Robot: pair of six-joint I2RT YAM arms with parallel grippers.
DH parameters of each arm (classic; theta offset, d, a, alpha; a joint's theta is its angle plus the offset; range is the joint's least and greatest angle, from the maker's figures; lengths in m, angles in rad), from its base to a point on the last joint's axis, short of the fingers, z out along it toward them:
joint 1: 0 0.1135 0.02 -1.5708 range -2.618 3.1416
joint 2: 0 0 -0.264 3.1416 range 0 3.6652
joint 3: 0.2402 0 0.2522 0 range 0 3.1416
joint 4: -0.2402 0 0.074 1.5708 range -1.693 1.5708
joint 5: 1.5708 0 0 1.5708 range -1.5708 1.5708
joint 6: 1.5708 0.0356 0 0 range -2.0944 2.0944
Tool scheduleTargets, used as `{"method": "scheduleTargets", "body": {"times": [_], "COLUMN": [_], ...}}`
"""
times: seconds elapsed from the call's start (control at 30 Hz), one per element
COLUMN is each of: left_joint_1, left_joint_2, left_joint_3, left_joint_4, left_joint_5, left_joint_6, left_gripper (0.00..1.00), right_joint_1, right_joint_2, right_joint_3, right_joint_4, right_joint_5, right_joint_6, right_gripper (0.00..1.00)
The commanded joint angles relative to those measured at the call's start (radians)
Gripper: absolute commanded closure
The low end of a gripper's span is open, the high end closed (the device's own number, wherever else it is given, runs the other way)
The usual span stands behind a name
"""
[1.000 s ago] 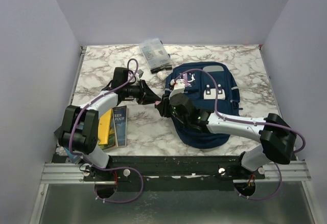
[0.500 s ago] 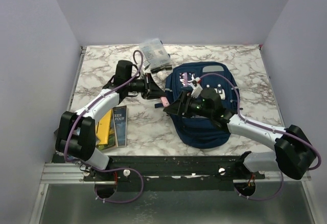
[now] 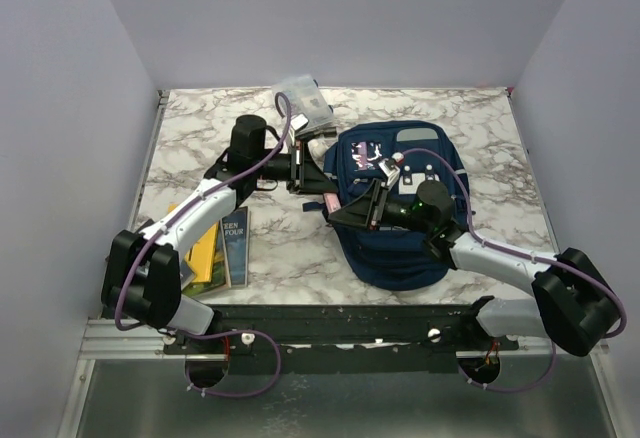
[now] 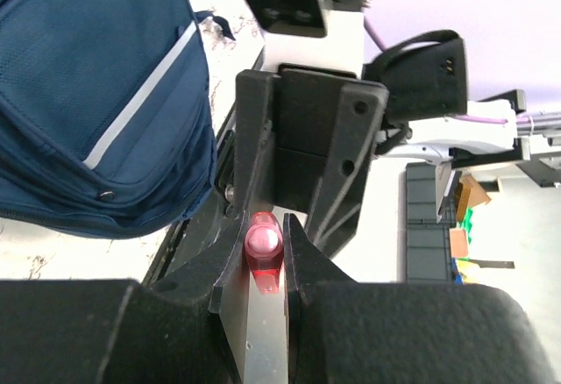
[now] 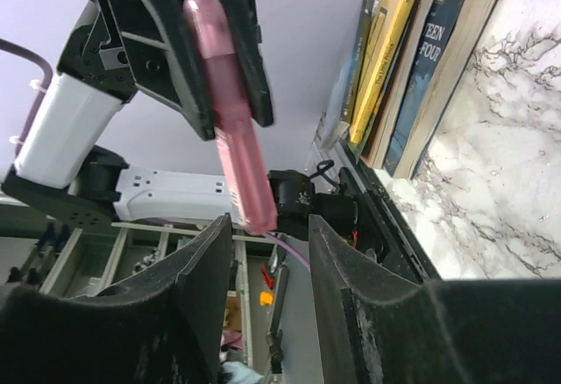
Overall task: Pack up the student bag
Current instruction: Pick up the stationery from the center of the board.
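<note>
My left gripper (image 4: 263, 237) is closed down tight on a pink pen (image 4: 263, 245), fingers pinching it from both sides; in the right wrist view the pen's free end pokes between the fingers of my right gripper (image 5: 267, 226), which is part open with a gap visible on one side, so no grip there. The student bag (image 3: 400, 253) lies flat on the marble table (image 3: 200, 128), right of centre, just beside both grippers; books (image 5: 412, 77) lie at the near left edge.
</note>
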Motion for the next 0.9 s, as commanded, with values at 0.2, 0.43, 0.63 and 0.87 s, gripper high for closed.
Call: {"method": "scheduleTargets", "body": {"times": [0.2,0.43,0.63,0.87], "left_joint_1": [-0.030,-0.048,-0.056,-0.064], "left_joint_2": [-0.026,-0.024,-0.024,-0.027], "left_joint_3": [0.016,0.017,0.019,0.009], "left_joint_4": [0.103,0.118,0.124,0.126], "left_joint_5": [0.089,0.107,0.116,0.100], "left_joint_6": [-0.011,-0.019,-0.023,-0.021], "left_gripper": [0.99,0.99,0.99,0.75], "right_joint_1": [-0.038,-0.040,-0.044,-0.056], "right_joint_2": [0.004,0.002,-0.004,-0.031], "right_joint_3": [-0.078,-0.067,-0.064,-0.073], "right_joint_4": [0.292,0.262,0.248,0.201], "right_joint_5": [-0.099,-0.088,-0.087,-0.072], "right_joint_6": [0.141,0.113,0.098,0.053], "right_gripper": [0.59,0.61,0.68,1.00]}}
